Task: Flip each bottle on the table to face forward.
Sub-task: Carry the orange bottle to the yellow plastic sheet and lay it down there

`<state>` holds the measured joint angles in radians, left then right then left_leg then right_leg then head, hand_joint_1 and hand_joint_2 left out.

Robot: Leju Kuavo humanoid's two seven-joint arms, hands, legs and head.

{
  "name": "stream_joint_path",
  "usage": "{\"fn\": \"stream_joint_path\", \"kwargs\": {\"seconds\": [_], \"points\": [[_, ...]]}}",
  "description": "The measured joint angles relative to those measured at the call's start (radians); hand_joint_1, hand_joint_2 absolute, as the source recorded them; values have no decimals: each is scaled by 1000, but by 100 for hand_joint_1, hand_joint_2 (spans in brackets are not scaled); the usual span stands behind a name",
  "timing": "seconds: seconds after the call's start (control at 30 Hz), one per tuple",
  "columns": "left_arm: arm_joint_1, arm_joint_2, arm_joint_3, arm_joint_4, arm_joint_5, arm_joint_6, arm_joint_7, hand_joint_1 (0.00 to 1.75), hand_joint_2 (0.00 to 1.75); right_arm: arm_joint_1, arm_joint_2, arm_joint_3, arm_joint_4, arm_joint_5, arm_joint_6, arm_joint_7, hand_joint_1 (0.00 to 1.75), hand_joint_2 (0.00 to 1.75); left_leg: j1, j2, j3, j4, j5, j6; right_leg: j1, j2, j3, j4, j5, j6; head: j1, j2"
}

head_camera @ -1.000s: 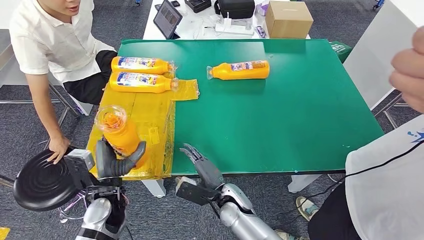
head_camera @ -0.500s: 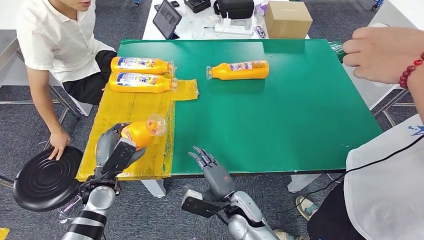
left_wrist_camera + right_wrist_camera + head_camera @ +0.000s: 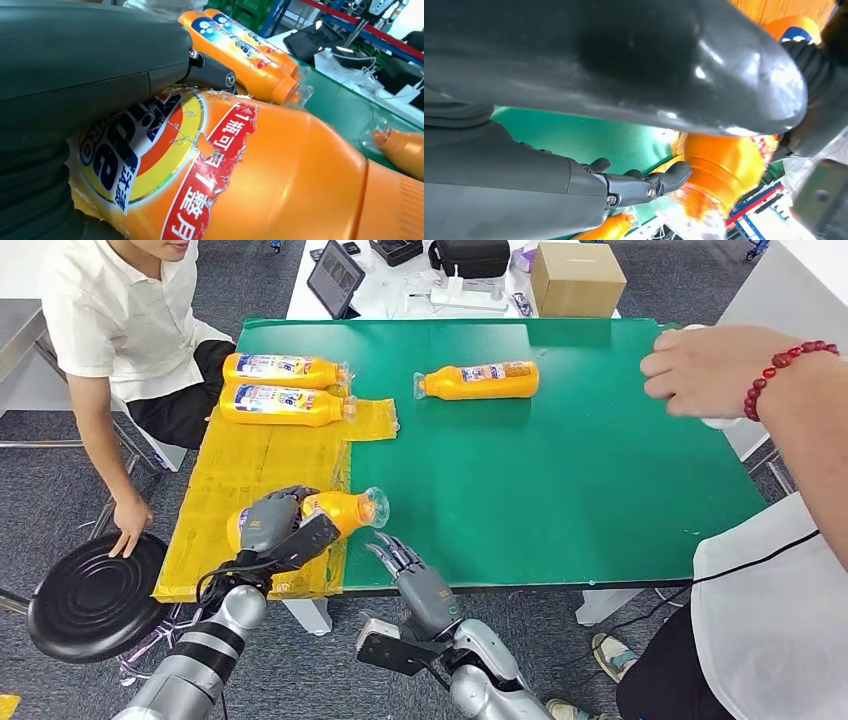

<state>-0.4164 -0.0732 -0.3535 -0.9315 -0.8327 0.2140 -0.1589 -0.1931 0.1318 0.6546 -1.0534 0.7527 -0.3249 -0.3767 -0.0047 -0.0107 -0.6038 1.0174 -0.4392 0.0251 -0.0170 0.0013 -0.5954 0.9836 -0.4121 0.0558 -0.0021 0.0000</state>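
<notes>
— Bottles first: where are they?
— Four orange ones. The held bottle [image 3: 335,511] is tilted in the air above the near part of the yellow sheet [image 3: 265,455], clear cap pointing right toward the green table [image 3: 560,460]. Two more, the far bottle [image 3: 283,369] and the second bottle [image 3: 283,405], lie side by side at the sheet's far end, caps to the right. The lone bottle [image 3: 478,381] lies on the bare green, cap to the left.
— Left hand?
— The left hand [image 3: 283,526] grips the held bottle, fingers wrapped over its body. In the left wrist view the torn label faces the camera.
— And the right?
— The right hand [image 3: 408,571] sits at the table's near edge, just beside the held bottle's cap, fingers spread and holding nothing.
— Anyone nearby?
— A seated person [image 3: 115,320] in a white shirt at the left, one hand on a black stool [image 3: 85,595]. Another person's hand [image 3: 705,370], red beads at the wrist, hangs over the table's right edge. Behind the table, a cardboard box [image 3: 575,278] and a tablet [image 3: 335,278].
</notes>
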Motion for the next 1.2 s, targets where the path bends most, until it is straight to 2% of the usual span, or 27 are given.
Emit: {"fn": "stream_joint_path", "kwargs": {"seconds": [0.13, 0.27, 0.3, 0.33, 0.4, 0.43, 0.47, 0.7, 0.9, 1.13, 1.2], "points": [[-44, -17, -18, 91, -51, 56, 31, 175, 175, -6, 11, 0, 9, -19, 12, -10, 0, 0, 0, 0, 0, 0, 0, 0, 0, 0, 0, 0, 0, 0, 0, 0], [-97, -35, -20, 189, -55, 63, 47, 175, 175, -14, 20, 0, 23, -41, 19, -20, 0, 0, 0, 0, 2, 0, 0, 0, 0, 0, 2, 0, 0, 0, 0, 0], [-112, -38, -21, 213, -58, 58, 54, 168, 175, -16, 21, 0, 28, -47, 19, -23, 0, 0, 0, 0, 3, 0, 0, 0, 0, 0, 3, 0, 0, 0, 0, 0], [-127, -41, -21, 238, -63, 53, 63, 135, 175, -19, 22, 0, 34, -51, 19, -25, 0, 0, 0, 0, 3, 0, 0, 0, 0, 0, 4, 0, 0, 0, 0, 0], [-153, -46, -23, 280, -81, 48, 85, 49, 175, -24, 24, 0, 45, -57, 19, -30, 0, 0, 0, 0, 5, 0, 0, 0, 0, 0, 5, 0, 0, 0, 0, 0], [-164, -48, -24, 300, -94, 47, 99, 12, 175, -26, 25, 0, 51, -60, 19, -33, 0, 0, 0, 0, 5, 0, 0, 0, 0, 0, 5, 0, 0, 0, 0, 0], [-174, -50, -26, 319, -109, 43, 115, 1, 175, -27, 26, 0, 56, -62, 19, -34, 0, 0, 0, 1, 6, 0, 0, 0, 0, 0, 6, 0, 0, 0, 0, 0], [-230, -60, -39, 439, -137, -42, 205, 0, 175, -42, 40, 0, 105, -64, 20, -47, 0, 0, 0, 2, 7, 0, 0, 0, 0, 1, 6, 1, 0, 0, 0, 0], [-268, -61, -40, 493, -153, -100, 212, 0, 175, -59, 48, 0, 148, -64, 13, -57, 0, 0, 0, 1, 10, -1, 0, 0, 0, 1, 10, 1, 0, -1, 0, 0], [-276, -62, -40, 513, -156, -109, 212, 0, 175, -65, 50, 0, 175, -65, 12, -59, 0, 0, 0, 1, 16, -1, 0, 0, 0, 1, 15, 1, 0, -1, 0, 0], [-277, -62, -40, 516, -159, -111, 209, 0, 175, -65, 50, 0, 180, -65, 11, -60, 0, 87, 0, 1, 17, -1, 0, 0, 0, 1, 16, 1, 0, -1, 0, 0]]}}
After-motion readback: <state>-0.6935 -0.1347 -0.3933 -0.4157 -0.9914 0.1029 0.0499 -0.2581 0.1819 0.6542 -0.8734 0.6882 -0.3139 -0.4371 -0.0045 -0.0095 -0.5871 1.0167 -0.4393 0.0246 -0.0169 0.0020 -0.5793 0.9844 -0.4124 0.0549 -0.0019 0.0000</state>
